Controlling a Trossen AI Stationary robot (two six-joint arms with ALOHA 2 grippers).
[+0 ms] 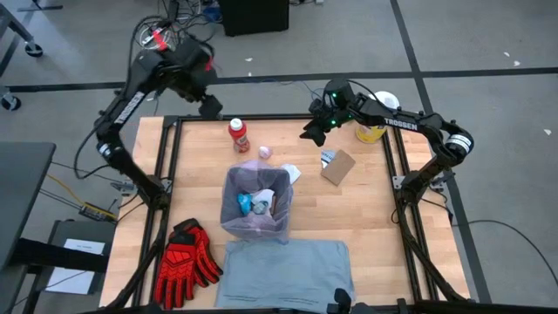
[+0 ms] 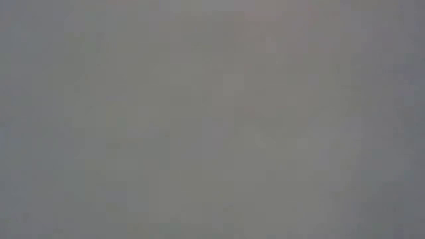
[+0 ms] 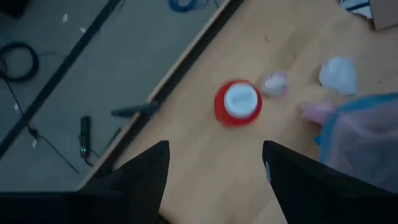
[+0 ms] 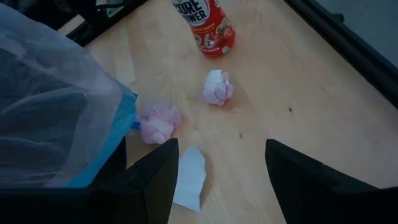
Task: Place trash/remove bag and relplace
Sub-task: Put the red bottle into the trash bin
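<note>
Pink-lavender plastic marks your landmark: the bag lines a small bin in the middle of the table, with blue and white litter already inside it. Beyond the bag, toward the table's far edge, you have the white-capped red bottle standing upright, and between it and the bag a small pink wad. Your left gripper hangs above the far edge just left of the bottle, fingers spread wide and empty. Your right gripper hovers to the bag's far right, also parted with nothing between the fingers. White paper lies at the bag's right rim, the brown cardboard piece further right. Behind that stands a yellow tub. On the near side of the bag lie a grey-blue liner and red gloves. The low view shows you only grey.
</note>
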